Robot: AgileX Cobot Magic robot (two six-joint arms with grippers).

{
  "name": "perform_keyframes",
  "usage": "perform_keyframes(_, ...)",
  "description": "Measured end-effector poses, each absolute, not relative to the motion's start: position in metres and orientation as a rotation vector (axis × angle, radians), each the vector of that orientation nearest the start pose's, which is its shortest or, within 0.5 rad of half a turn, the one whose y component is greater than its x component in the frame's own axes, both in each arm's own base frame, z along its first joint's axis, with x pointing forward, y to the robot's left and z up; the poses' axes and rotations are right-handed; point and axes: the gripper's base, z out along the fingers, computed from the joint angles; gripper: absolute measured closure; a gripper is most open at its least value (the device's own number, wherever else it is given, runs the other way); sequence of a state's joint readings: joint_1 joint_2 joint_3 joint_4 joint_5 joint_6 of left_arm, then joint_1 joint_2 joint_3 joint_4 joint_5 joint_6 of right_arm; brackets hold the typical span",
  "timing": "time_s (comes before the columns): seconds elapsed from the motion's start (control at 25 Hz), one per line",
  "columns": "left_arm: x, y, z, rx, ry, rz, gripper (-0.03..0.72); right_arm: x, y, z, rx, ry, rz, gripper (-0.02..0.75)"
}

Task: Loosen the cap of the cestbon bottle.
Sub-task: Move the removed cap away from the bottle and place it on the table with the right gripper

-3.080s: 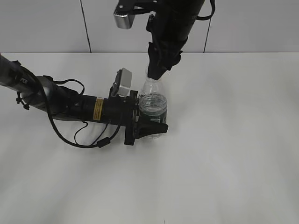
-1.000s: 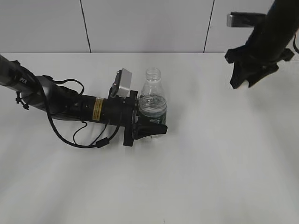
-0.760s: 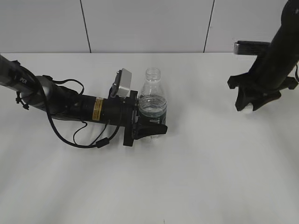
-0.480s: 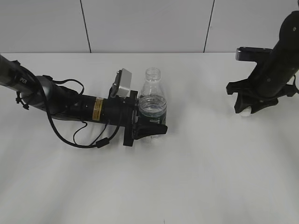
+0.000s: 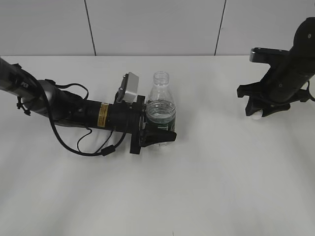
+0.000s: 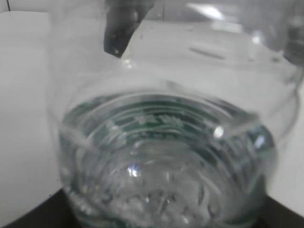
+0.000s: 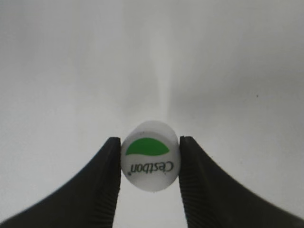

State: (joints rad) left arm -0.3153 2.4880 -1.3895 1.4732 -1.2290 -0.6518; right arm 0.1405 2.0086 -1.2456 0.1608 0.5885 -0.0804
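Observation:
The cestbon bottle [image 5: 160, 101] stands upright on the white table, clear with a dark green label, its neck [image 5: 160, 77] bare and open. My left gripper [image 5: 158, 125] is shut on its body at label height, coming in level from the left. In the left wrist view the bottle [image 6: 161, 161] fills the picture and hides the fingers. The cap [image 7: 150, 156], white with a green mark and "Cestbon" lettering, sits pinched between the fingers of my right gripper [image 7: 150, 160]. That gripper [image 5: 256, 112] hangs low over the table at the far right, the cap [image 5: 256, 116] showing white beneath it.
The left arm [image 5: 59, 105] with its looped cables lies across the table's left side. A grey panelled wall [image 5: 147, 24] rises behind the table's far edge. Bare white tabletop [image 5: 211, 162] stretches between the bottle and the right gripper.
The right gripper has carried the cap off the bottle's neck, swung to the far right and come down close to the table. The left gripper and bottle have stayed put.

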Motion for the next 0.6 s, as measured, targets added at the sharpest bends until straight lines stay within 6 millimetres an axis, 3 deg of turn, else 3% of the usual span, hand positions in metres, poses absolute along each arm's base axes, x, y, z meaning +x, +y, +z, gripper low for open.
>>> perform_keyframes(0.28, 0.375, -0.212, 0.042, 1.38, 1.419, -1.17, 0.278, 0.387, 0.063, 0.117, -0.123, 2.889, 0.168, 0.451)
perform_keyframes(0.6, 0.375, -0.212, 0.042, 1.38, 1.419, -1.17, 0.278, 0.386, 0.063, 0.115, -0.117, 2.896, 0.168, 0.434)
